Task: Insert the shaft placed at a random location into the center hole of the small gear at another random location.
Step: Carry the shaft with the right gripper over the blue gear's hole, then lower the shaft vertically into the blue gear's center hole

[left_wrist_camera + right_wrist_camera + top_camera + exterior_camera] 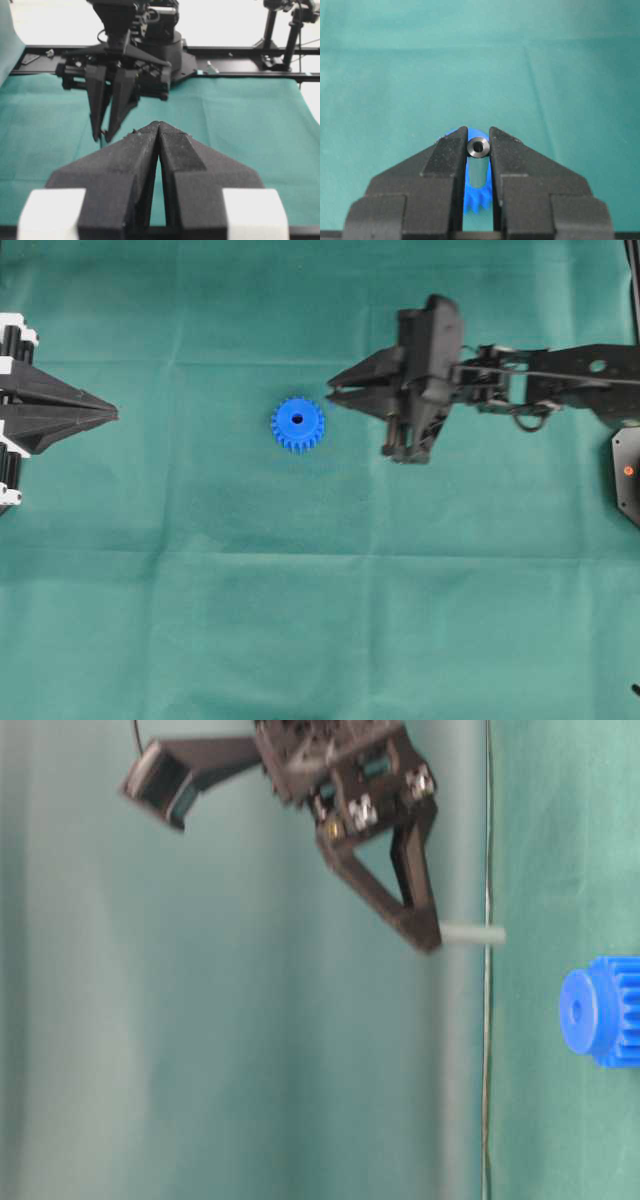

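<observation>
Right gripper [478,150] has the shaft [478,148] pinched tight between its 2 fingers [445,155], pin upright, raised off the green desk [320,620]. Small gear [297,424] lies flat mid-desk, just beside those fingertips, center hole [297,419] up. Left gripper [112,414] sits pressed closed, holding nothing, well apart.

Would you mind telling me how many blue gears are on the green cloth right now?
1. The small gear lies flat near the cloth's middle, between the left gripper and the right gripper, which holds the shaft. No others show.
</observation>
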You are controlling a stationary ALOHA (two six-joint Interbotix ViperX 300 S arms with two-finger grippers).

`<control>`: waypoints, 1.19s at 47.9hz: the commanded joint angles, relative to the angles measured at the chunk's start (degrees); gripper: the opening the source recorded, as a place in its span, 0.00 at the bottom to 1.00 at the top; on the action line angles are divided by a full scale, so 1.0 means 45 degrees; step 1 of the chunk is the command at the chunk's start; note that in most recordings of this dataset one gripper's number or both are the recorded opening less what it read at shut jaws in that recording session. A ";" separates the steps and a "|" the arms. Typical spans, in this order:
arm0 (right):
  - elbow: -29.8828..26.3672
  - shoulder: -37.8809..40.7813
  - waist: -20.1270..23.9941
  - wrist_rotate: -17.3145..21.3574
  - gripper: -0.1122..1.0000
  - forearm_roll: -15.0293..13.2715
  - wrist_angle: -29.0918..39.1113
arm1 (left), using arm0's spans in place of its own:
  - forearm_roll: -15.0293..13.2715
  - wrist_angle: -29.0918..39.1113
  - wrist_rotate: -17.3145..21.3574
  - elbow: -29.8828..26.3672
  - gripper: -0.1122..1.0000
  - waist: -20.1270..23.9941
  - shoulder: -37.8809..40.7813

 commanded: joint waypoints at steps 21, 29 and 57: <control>-0.1719 0.1016 0.0312 -0.0195 0.22 0.0000 0.0176 | 0.0039 -0.0059 -0.0020 -0.0254 0.10 0.0000 0.0098; -0.1738 0.1035 0.0293 -0.0215 0.22 -0.0020 0.0176 | 0.0020 -0.0078 -0.0020 -0.0254 0.10 0.0000 0.0078; -0.1777 0.1699 0.0117 -0.0215 0.22 0.0000 -0.0156 | 0.0020 -0.0078 -0.0020 -0.0234 0.10 0.0000 0.0078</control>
